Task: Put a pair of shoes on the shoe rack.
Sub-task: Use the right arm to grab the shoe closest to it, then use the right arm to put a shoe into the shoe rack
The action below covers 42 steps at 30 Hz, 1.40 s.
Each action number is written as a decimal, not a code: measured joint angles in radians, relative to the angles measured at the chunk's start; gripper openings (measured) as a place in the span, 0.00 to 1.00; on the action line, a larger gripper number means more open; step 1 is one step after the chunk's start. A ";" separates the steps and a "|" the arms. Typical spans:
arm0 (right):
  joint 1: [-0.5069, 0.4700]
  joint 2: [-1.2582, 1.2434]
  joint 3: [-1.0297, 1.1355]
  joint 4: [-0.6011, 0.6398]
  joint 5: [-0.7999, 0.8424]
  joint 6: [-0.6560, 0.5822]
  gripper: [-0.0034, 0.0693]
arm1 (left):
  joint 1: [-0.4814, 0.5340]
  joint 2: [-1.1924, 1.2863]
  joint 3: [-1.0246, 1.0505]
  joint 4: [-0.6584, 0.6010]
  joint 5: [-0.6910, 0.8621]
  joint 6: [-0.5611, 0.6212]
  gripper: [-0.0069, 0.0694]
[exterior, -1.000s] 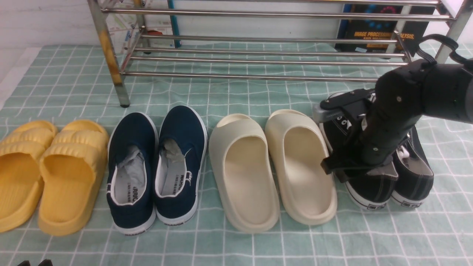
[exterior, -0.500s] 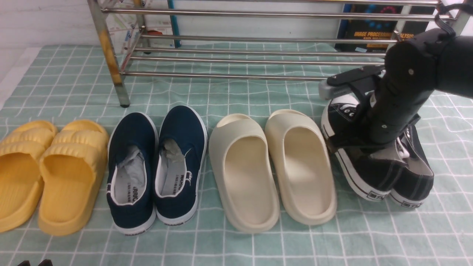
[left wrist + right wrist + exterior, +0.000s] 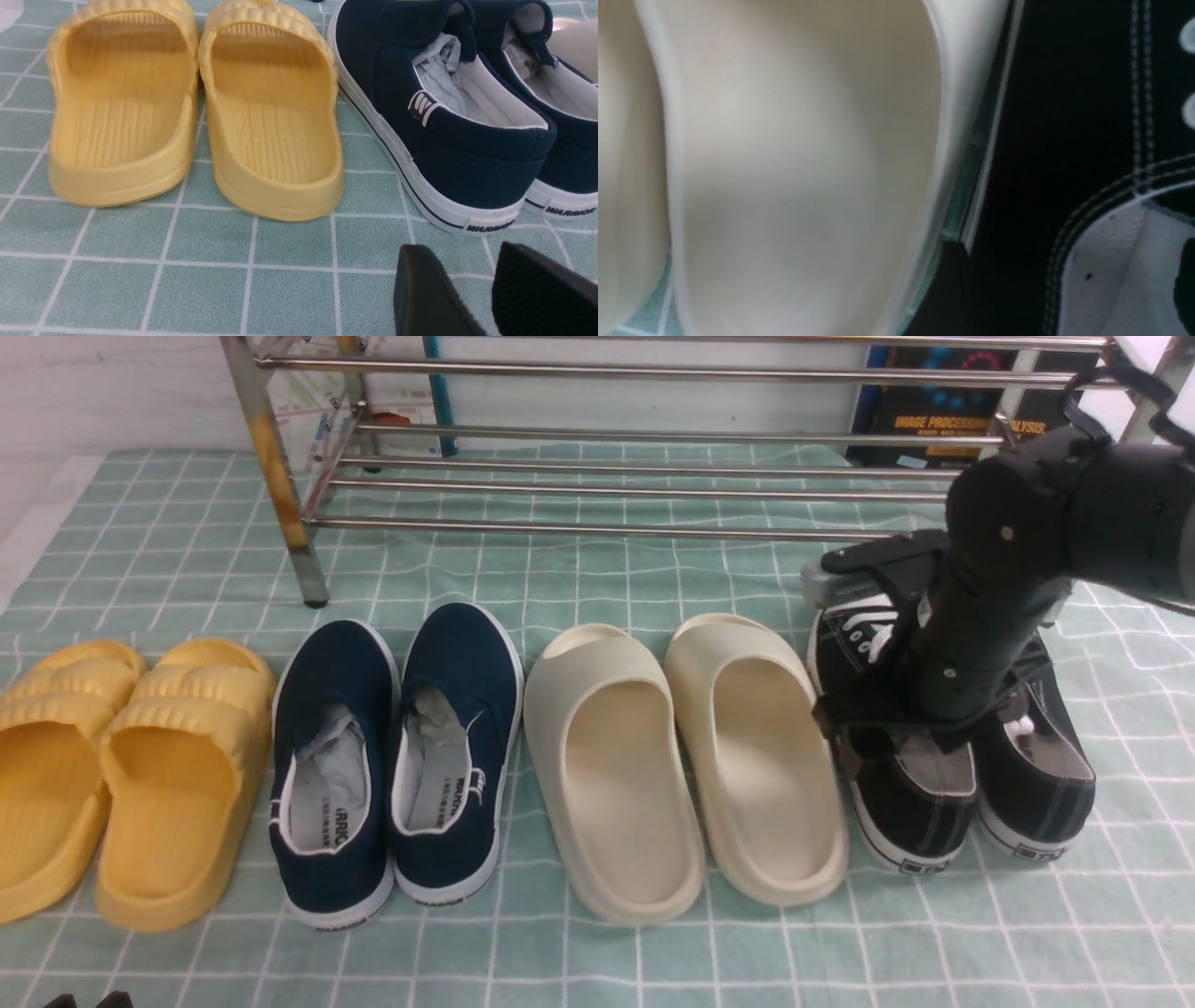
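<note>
1. Frontally, the shoe rack (image 3: pixel 597 527) stands at 12 o'clock on the cloth-covered desk (image 3: pixel 597 952), with its stained leg toward 10 o'clock. The left black sneaker (image 3: pixel 910 812) and the right black sneaker (image 3: pixel 1041 784) sit side by side on the desk at 3 o'clock, toes toward the rack. They lie just beside the cream slides (image 3: pixel 607 775). Navy slip-ons (image 3: pixel 457 709) and yellow slides (image 3: pixel 177 775) lie toward 9 o'clock. The right hand (image 3: pixel 910 733) reaches down at the left black sneaker's collar, and the wrist hides its fingers. The left hand's tips barely show at 7 o'clock.
2. From the left wrist, the left hand (image 3: pixel 462 280) has its two black fingers apart, holding nothing, near a navy heel.
3. From the right wrist, one dark finger (image 3: pixel 953 289) lies against the sneaker's sole edge, beside a cream slide. Another dark tip shows over the grey lining. The canvas wall runs between them, but they do not squeeze it yet.
</note>
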 joint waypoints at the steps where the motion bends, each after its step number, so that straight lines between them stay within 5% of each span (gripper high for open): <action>1: 0.000 0.010 0.002 0.013 -0.001 -0.006 0.80 | 0.000 0.000 0.000 0.000 0.000 0.000 0.40; 2: 0.000 0.016 0.004 0.021 -0.003 -0.014 0.77 | 0.000 0.000 0.000 0.000 0.000 0.000 0.40; 7: 0.001 0.032 0.010 0.020 0.005 -0.037 0.24 | 0.000 0.000 0.000 0.000 0.000 0.000 0.40; 10: 0.001 0.019 0.010 0.000 0.021 -0.037 0.07 | 0.000 0.000 0.000 0.000 0.000 0.000 0.40; 20: 0.000 -0.142 -0.034 0.018 0.158 -0.042 0.07 | 0.000 0.000 0.000 0.000 0.000 0.000 0.40; 28: -0.014 -0.086 -0.090 -0.111 -0.030 -0.037 0.07 | 0.000 0.000 0.000 0.000 0.000 0.000 0.40; 42: -0.140 0.278 -0.638 -0.031 0.041 -0.055 0.07 | 0.000 0.000 0.000 0.000 0.000 0.000 0.40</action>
